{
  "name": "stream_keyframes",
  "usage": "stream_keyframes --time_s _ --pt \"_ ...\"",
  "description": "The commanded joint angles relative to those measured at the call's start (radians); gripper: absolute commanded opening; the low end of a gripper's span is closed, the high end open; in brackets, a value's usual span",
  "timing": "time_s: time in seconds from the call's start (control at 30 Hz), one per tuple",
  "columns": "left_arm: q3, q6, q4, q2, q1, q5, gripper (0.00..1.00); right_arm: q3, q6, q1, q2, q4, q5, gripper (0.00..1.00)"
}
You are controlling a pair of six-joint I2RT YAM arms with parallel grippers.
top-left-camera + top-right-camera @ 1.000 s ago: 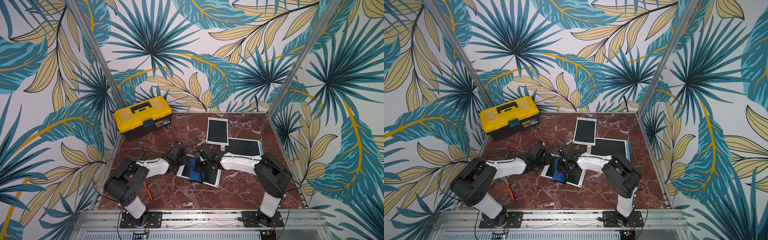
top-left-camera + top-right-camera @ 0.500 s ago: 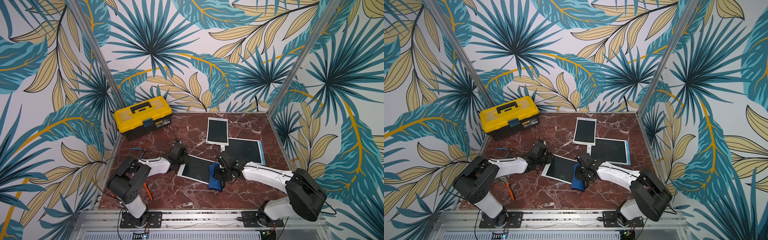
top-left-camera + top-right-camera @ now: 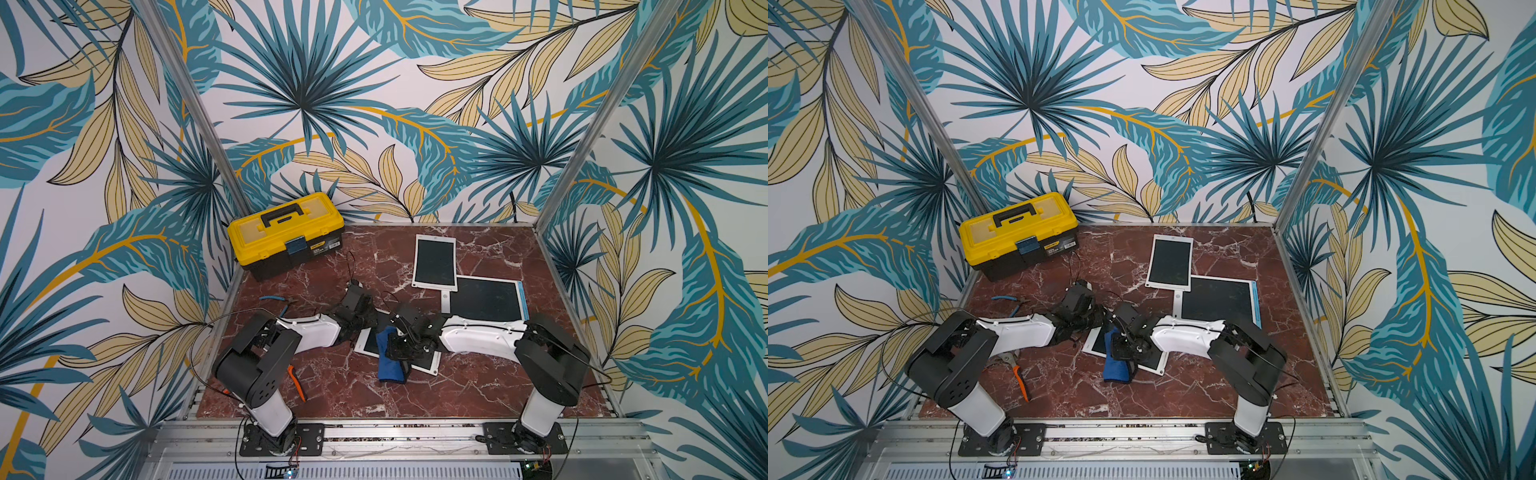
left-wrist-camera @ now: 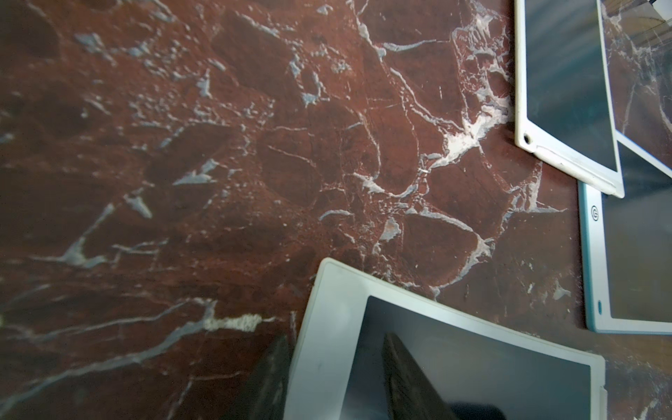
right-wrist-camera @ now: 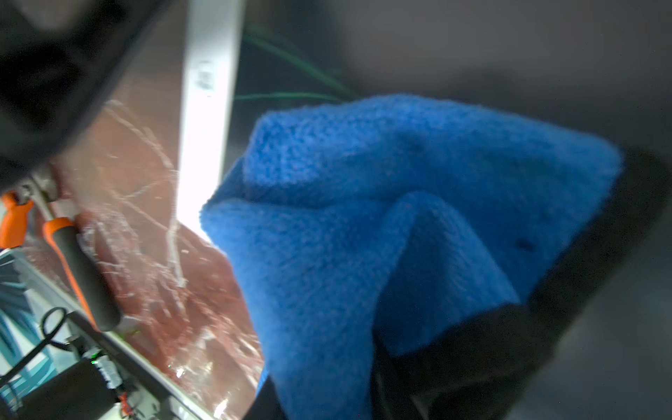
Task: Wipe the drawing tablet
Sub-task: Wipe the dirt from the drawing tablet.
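Note:
The drawing tablet point(image 3: 367, 343) point(image 3: 1098, 341), white-framed with a dark screen, lies flat at the front middle of the marble table. My left gripper point(image 3: 360, 321) point(image 4: 336, 340) is open astride its left bezel, one finger point(image 4: 407, 378) resting on the screen and the other on the table beside the edge. My right gripper point(image 3: 402, 347) point(image 5: 356, 371) is shut on a folded blue cloth point(image 3: 390, 366) point(image 3: 1115, 368) point(image 5: 363, 218), which lies on the screen's left half and hangs past the front edge. Faint green lines show on the screen point(image 5: 291, 76) beyond the cloth.
Two more tablets lie behind: a white one point(image 3: 435, 262) and a larger blue-edged one point(image 3: 486, 297). A yellow toolbox point(image 3: 286, 232) stands at the back left. Blue-handled pliers point(image 3: 272, 299) and orange-handled pliers point(image 3: 297, 378) lie near the left arm.
My right gripper swept the cloth from the tablet's left part to its right end, then back to the left. The left gripper and the tablet stayed put.

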Motion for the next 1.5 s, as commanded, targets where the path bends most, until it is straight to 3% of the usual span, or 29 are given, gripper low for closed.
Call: stream_keyframes --time_s 0.0,0.23,0.53,0.7,0.9,1.13,1.3,1.47 --pt "-0.099 -0.032 -0.356 0.085 -0.010 0.071 0.45 0.049 0.024 0.007 0.060 0.020 -0.031 0.29" --pt "-0.101 -0.029 -0.355 0.083 -0.010 0.074 0.45 0.010 0.035 -0.032 0.038 -0.012 0.023 0.29" --pt "-0.102 -0.024 -0.355 0.077 -0.012 0.074 0.45 -0.244 0.003 -0.215 -0.200 -0.049 0.072 0.29" --pt "-0.102 -0.021 -0.355 0.067 -0.012 0.080 0.45 -0.308 -0.040 -0.260 -0.282 -0.078 0.095 0.29" --pt "-0.105 -0.019 -0.355 0.048 -0.014 0.082 0.49 -0.267 -0.036 -0.258 -0.143 0.035 -0.007 0.29" --pt "-0.119 -0.020 -0.355 0.000 -0.020 0.079 0.51 -0.077 -0.007 -0.219 0.084 0.154 -0.148 0.29" --pt "-0.118 -0.027 -0.355 0.009 -0.020 0.083 0.51 0.052 0.002 -0.157 0.164 0.129 -0.159 0.29" --pt "-0.114 -0.027 -0.355 0.009 -0.020 0.080 0.50 0.028 0.029 -0.114 0.165 0.153 -0.152 0.29"
